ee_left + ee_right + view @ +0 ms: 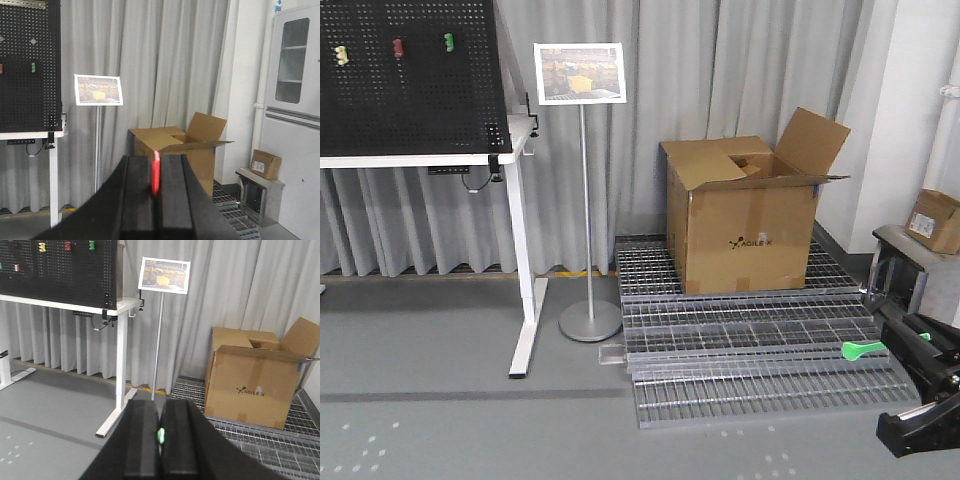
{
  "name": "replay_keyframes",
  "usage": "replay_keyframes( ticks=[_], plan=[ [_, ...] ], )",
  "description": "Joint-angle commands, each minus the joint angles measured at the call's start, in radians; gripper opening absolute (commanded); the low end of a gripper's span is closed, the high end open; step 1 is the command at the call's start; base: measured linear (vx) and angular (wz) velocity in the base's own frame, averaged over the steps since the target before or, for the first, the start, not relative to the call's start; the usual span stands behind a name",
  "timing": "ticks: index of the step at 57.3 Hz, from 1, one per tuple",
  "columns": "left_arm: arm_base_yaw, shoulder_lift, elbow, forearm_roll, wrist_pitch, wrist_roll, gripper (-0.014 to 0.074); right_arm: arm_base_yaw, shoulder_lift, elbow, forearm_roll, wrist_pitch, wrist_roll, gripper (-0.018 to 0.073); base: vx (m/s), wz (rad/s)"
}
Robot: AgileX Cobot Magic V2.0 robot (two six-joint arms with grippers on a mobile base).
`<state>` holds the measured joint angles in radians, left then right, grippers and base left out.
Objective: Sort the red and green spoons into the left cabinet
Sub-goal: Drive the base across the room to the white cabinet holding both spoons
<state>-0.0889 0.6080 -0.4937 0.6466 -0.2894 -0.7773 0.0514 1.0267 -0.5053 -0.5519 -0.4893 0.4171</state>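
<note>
- The left tool (155,164) is clamped on the red spoon (156,176), which stands edge-on between its two black fingers.
- The right tool (159,411) pinches the green spoon (160,435). In the front view, the spoon's green end pokes out leftward over the metal grating (750,350).
- The large cardboard box (745,225) sits on the grating with its flaps open; its contents are hidden.
- The small cardboard box (932,220), closed, rests on a grey ledge (905,245).

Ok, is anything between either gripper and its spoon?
Nothing visible. The left gripper has its jaws shut on the red spoon, and the right gripper has its jaws shut on the green spoon.
</note>
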Motion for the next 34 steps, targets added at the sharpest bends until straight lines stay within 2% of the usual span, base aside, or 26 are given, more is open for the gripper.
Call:
replay_keyframes(
  ticks=[1,34],
  plan=[
    [-0.004,0.000,-0.027,-0.020,-0.060,-0.006,-0.0006,-0.001,-0.016,-0.028,0.016,-0.072,-0.002,-0.0004,0.54,-0.03],
    [-0.004,0.000,-0.027,-0.020,-0.060,-0.006,-0.0006,-0.001,-0.016,-0.028,0.016,-0.072,-0.002,-0.0004,0.49,-0.03]
  ],
)
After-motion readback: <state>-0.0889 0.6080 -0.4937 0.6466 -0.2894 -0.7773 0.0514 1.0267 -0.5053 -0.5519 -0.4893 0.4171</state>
